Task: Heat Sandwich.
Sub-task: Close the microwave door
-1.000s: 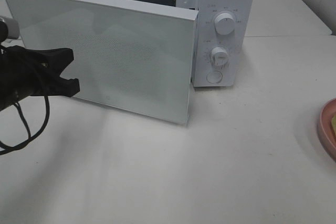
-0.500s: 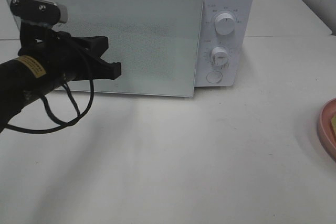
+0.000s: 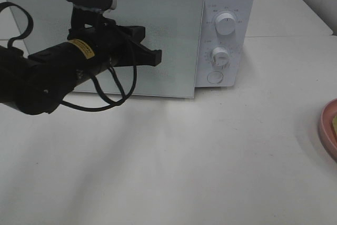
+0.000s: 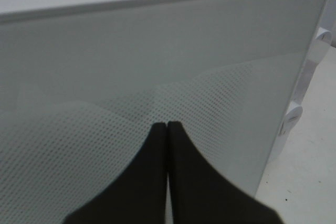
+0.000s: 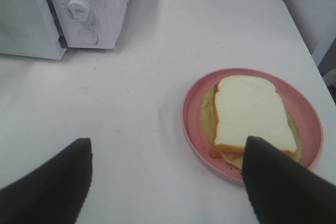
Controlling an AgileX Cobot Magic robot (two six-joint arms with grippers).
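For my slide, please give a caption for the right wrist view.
Open right gripper above the table, sandwich lying on the pink plate, microwave behind.

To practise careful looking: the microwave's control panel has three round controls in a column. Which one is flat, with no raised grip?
The lowest one, the round button under the two knobs. The upper knob and middle knob each stick out with a grip bar.

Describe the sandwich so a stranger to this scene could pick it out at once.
Start from the white microwave at the back of the white table, then look out across the tabletop toward the side its control knobs face, to the round pink plate. The sandwich lies on that plate: white sliced bread with tan crust, the only food in sight.
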